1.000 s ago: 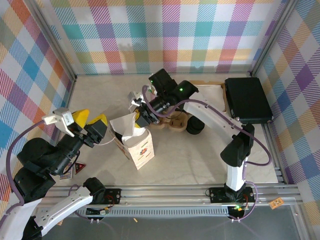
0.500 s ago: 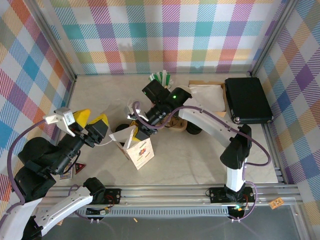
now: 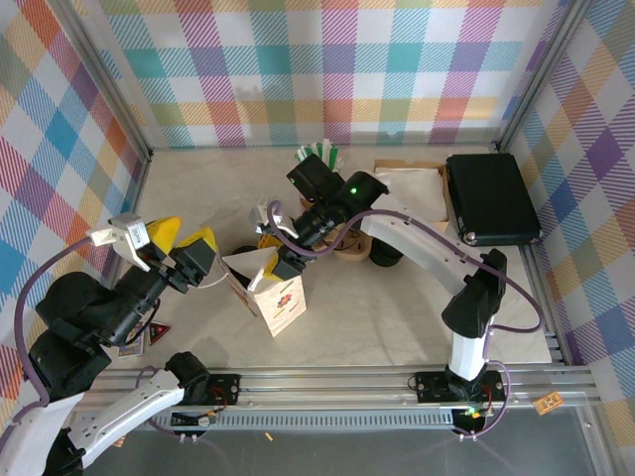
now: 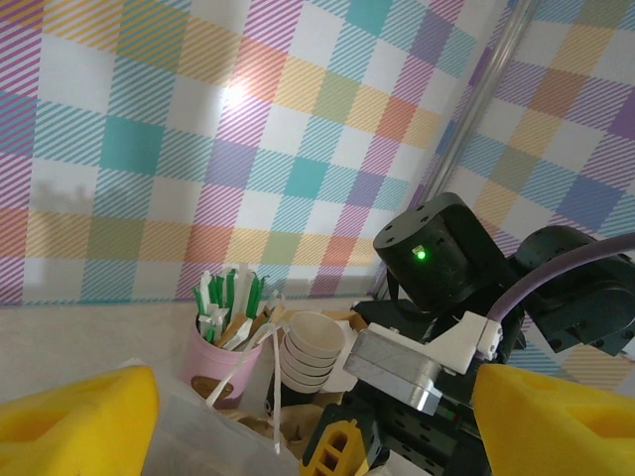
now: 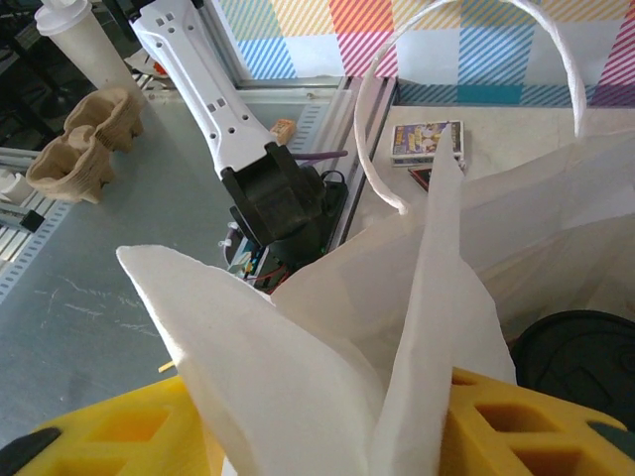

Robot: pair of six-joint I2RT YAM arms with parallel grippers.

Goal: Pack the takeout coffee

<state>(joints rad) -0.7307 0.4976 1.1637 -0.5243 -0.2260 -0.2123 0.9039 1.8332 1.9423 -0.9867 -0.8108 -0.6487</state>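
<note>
**A:** Two sets of jaws here. How does each stand?

**B:** The left gripper (image 3: 181, 236), at the left of the overhead view, gapes wide with nothing between its yellow fingers (image 4: 79, 416). It hangs clear of the work, I'd judge to leave the other arm room. The right gripper (image 5: 313, 431) sits over the mouth of the white paper bag (image 3: 283, 297), left of centre in the overhead view. Its fingers stand apart, and a loose fold of bag paper rises between them, not pinched.

**A:** Why park it there?

**B:** The bag mouth is where the cup belongs, and parted jaws above it look more like letting go than carrying. That's my reading, not something the frames show.

**A:** And the takeout coffee (image 5: 575, 362)?

**B:** It's in the lower right corner of the right wrist view. You see a round black lid from above, matte with a raised rim, and the cup body beneath is hidden. It lies just under the bag's white wall. I cannot tell whether it is inside the mouth or just beside it. The dark patch at the bag's upper left edge in the overhead view is probably the same lid.
</note>
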